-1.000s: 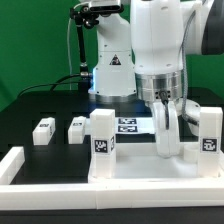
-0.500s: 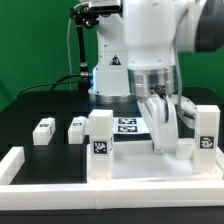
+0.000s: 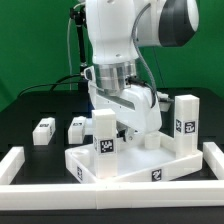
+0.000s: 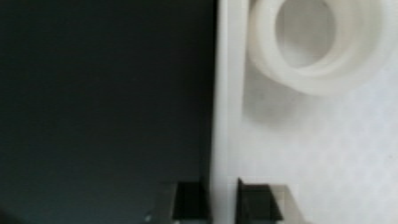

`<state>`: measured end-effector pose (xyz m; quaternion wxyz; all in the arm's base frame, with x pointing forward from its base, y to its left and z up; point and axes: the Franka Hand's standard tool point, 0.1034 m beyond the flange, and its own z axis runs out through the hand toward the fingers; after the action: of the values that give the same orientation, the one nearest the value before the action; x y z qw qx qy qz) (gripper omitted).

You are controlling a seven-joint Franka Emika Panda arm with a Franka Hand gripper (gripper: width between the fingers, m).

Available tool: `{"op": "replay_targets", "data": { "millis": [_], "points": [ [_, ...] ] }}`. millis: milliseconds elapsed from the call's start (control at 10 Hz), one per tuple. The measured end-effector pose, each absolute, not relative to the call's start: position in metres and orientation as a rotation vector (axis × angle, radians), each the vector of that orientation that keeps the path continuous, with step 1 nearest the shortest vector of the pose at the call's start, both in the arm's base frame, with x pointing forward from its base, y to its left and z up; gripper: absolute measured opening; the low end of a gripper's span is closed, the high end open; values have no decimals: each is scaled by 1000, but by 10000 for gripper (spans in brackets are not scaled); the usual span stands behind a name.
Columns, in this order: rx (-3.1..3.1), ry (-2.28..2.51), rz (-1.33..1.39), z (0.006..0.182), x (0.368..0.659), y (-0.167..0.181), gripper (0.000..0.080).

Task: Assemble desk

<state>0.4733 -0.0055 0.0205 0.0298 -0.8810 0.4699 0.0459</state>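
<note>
In the wrist view only, claw (image 4: 222,199) tight on the tabletop (image 4: 317,150) rim.

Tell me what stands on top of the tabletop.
Two legs stand upright on the tabletop: the front leg and the leg at the exterior view's right. The claw hides the surface behind it.

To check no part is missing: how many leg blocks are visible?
4. Two upright legs stand on the tabletop panel; two loose legs lie at the exterior view's left. The arm may hide more.
</note>
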Motion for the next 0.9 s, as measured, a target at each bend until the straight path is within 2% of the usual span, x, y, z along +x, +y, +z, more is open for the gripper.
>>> {"op": "replay_targets", "data": {
  "millis": [400, 600, 900],
  "points": [
    [-2828, 1203, 146, 20, 468, -11, 64],
    [-2955, 815, 128, 18, 470, -23, 63],
    [-3029, 498, 90, 19, 487, -30, 60]
  ]
}}
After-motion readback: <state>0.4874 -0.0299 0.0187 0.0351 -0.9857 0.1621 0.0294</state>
